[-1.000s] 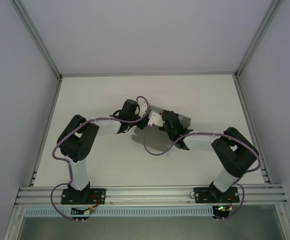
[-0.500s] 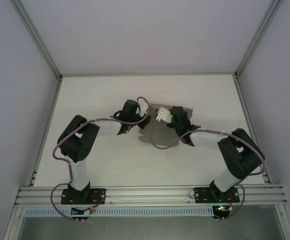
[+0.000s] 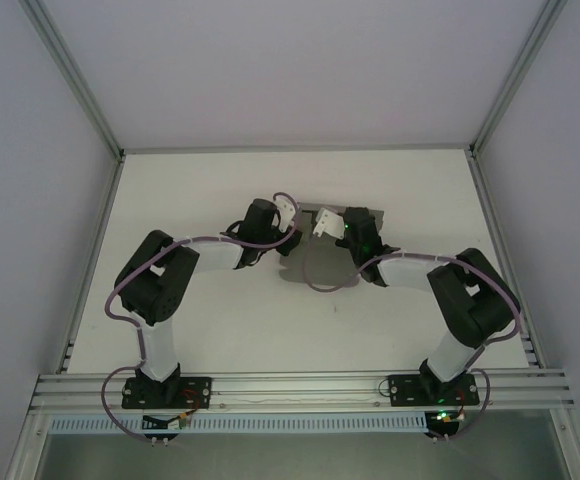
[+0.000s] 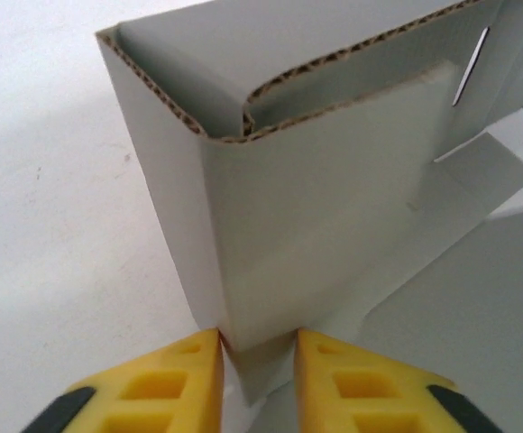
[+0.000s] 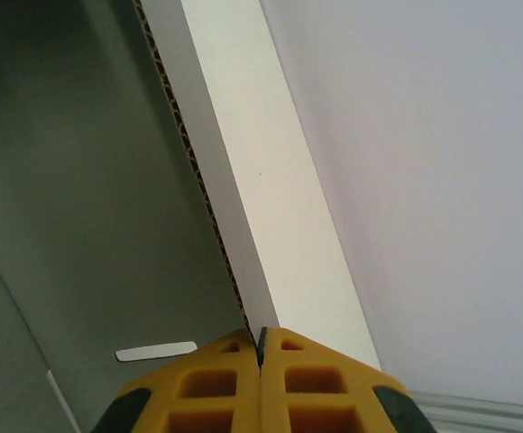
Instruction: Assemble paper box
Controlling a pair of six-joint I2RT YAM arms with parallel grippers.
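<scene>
Nearest me, the aluminium rail (image 3: pixel 300 385) carries both arm bases. From it the left arm (image 3: pixel 155 285) and the right arm (image 3: pixel 465 295) bend inward over the white worktop (image 3: pixel 410 190). They meet at the paper box (image 3: pixel 320 260), which sits about mid-worktop between the two wrists. It is a partly folded piece of grey corrugated card with one wall standing up. The left fingers (image 4: pixel 258 345) are set narrow and straddle a bottom corner fold of that upright wall. The card shows in the gap between the yellow tips, and they stand slightly open around it. Above them in the left wrist view the wall is doubled over at its top, with brown fluting showing along the cut edge. There is a thin slot (image 4: pixel 471 68) near the far upper corner and a tab (image 4: pixel 487 167) sticking out at the right. The right fingers (image 5: pixel 261 350) are pressed together with no gap, their tips up against the fluted edge of a grey panel that runs away from them. A pale slot (image 5: pixel 158 352) shows in that panel just left of the tips. Beyond the box the worktop runs on to the pale back wall (image 3: pixel 300 70).
</scene>
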